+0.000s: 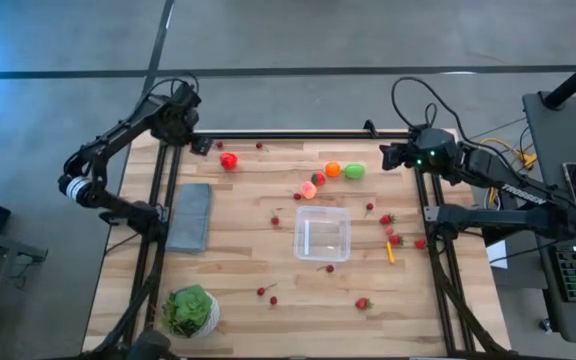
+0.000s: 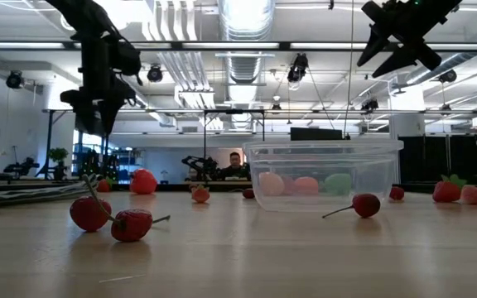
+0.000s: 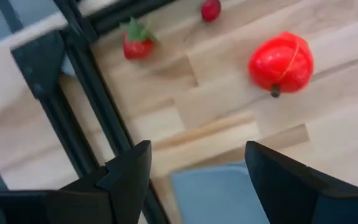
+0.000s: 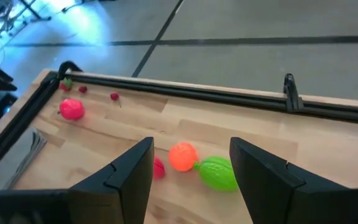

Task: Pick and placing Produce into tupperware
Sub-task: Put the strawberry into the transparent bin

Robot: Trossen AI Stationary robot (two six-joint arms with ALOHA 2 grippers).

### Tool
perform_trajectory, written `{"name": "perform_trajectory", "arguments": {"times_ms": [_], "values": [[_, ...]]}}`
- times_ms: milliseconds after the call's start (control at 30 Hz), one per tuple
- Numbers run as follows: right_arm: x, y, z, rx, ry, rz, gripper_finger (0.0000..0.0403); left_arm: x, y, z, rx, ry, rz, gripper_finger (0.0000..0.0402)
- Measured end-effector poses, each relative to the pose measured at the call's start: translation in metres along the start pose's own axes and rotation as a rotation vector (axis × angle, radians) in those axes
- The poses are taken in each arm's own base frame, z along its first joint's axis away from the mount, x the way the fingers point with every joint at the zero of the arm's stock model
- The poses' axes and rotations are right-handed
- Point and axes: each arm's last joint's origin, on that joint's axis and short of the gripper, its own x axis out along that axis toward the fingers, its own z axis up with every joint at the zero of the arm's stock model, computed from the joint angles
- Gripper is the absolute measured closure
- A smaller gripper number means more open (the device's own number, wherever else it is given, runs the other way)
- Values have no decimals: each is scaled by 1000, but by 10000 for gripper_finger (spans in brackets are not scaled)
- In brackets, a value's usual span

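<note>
The clear tupperware [image 1: 322,232] stands on its base in the middle of the table and is seen level in the low view [image 2: 323,174]. Beyond it lie an orange fruit [image 4: 183,155], a bright green one [image 4: 217,172], a peach-pink one [image 1: 309,189] and a small red one [image 4: 158,168]. A red tomato-like fruit [image 3: 281,62] lies near the far left corner. Strawberries [image 1: 396,238] and tiny cherries [image 2: 110,219] are scattered about. My left gripper [image 3: 197,149] hovers open over the far left corner. My right gripper [image 4: 191,143] hovers open at the far right, to the right of the orange and green fruits.
A flat grey slab [image 1: 190,215] lies along the left side, and a leafy green head in a white bowl [image 1: 190,310] sits at the near left corner. Black frame rails [image 1: 158,230] run along the table's left, right and far edges. A person [image 2: 235,165] sits in the room beyond.
</note>
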Motion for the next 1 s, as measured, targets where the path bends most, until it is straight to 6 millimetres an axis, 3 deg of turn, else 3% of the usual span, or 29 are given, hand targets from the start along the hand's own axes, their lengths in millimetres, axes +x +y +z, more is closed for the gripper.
{"name": "perform_trajectory", "arguments": {"times_ms": [167, 333, 633, 800, 1000], "values": [[1, -1, 1, 15, -5, -11, 199, 26, 7, 20, 36, 94, -9, 157], [1, -1, 1, 21, -1, -4, 199, 55, 8, 34, -67, 193, 12, 157], [1, -1, 1, 41, -1, -4, 199, 77, 6, 43, -114, 209, 38, 157], [1, -1, 1, 33, -1, -4, 199, 55, 1, 35, -96, 170, 30, 157], [1, -2, 1, -26, -1, -10, 199, -10, -16, 14, -123, -118, -37, 157]]}}
